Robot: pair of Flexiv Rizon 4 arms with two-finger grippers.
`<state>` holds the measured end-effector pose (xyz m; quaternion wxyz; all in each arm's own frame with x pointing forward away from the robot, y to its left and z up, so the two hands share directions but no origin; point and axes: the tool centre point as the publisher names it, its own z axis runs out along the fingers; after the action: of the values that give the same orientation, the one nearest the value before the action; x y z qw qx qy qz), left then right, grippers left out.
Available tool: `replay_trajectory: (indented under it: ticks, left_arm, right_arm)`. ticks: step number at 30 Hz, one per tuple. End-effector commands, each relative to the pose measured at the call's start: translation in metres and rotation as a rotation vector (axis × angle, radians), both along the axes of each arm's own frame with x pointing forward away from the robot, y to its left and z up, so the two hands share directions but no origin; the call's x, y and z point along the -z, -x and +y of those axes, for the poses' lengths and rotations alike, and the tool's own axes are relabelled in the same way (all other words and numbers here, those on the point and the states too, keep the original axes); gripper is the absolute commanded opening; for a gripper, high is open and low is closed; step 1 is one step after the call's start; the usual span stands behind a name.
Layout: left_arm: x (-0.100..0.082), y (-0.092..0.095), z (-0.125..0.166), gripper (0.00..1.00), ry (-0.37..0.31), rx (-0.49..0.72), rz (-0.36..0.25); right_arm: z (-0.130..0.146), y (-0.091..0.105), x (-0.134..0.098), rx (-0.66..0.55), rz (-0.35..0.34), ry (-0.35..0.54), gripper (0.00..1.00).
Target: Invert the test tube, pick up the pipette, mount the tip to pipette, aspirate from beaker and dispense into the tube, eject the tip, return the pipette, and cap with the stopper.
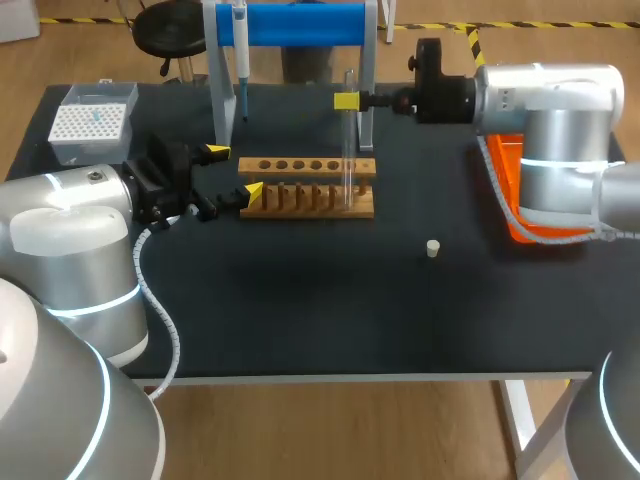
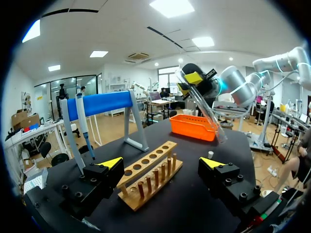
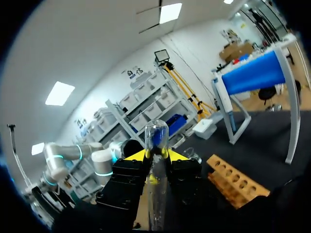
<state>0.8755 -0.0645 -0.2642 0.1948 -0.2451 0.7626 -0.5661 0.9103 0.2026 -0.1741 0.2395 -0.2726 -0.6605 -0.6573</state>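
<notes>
Holding the clear glass test tube [image 1: 348,160] in our right gripper [image 1: 347,100] above the right end of the wooden rack [image 1: 310,190].
Our yellow fingertips clamp the slim, see-through cylinder from both sides near its upper part; from the right wrist one rounded end pokes out past them, and we cannot tell whether its lower end touches the rack. Our left gripper [image 2: 161,163] sits at the rack's left end with its black, yellow-tipped fingers wide apart and nothing between them. The rack is pale wood, with a row of round holes above a row of pegs. A slender pipette [image 1: 241,60] hangs from the blue-barred stand [image 1: 300,22]. A small pale stopper [image 1: 433,248] lies on the matte black table [image 1: 350,310], and our right arm partly hides the orange tray [image 1: 505,165].
</notes>
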Motion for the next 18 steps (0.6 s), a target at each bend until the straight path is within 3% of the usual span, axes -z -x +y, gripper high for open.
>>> replay_trajectory:
  ticks: [1,6,11,18]
  left_arm:
    - [0.001,0.001,-0.001,1.0,0.0,-0.006,-0.003]
    - [0.001,0.001,-0.001,1.0,0.0,-0.006,-0.003]
    - [0.001,0.001,-0.001,1.0,0.0,-0.006,-0.003]
    - [0.001,0.001,-0.001,1.0,0.0,-0.006,-0.003]
  right_arm:
    - [-0.003,0.002,0.007,-0.042,0.549,-0.025,0.0]
    - [-0.004,0.006,0.013,-0.053,0.682,-0.018,0.0]
    - [-0.003,0.011,0.017,-0.065,0.706,0.008,0.0]
    - [-0.003,0.016,0.025,-0.077,0.8,0.02,0.0]
